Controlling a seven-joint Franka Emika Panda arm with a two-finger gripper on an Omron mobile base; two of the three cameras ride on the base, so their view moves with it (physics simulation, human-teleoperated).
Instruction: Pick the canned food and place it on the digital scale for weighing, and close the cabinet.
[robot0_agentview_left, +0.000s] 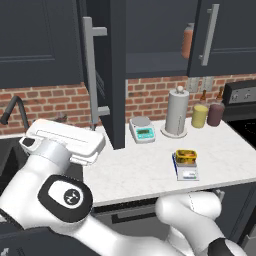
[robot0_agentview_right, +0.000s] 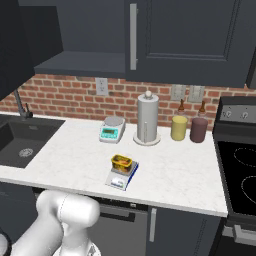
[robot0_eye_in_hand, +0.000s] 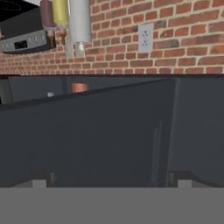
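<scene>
Tin of canned food (robot0_agentview_left: 185, 155) sits on the digital scale (robot0_agentview_left: 186, 170) near the tabletop's (robot0_agentview_left: 145, 167) front edge, with a white scale (robot0_agentview_left: 142, 129), paper towel roll (robot0_agentview_left: 177, 112) and two jars (robot0_agentview_left: 199, 115) behind it. We see the cabinet (robot0_agentview_left: 150, 35) door (robot0_agentview_left: 102, 75) swung open over the tabletop, an orange jar (robot0_agentview_left: 187, 41) inside. Our tool (robot0_eye_in_hand: 112, 181) is spread wide, holding nothing, facing the dark door panel.
</scene>
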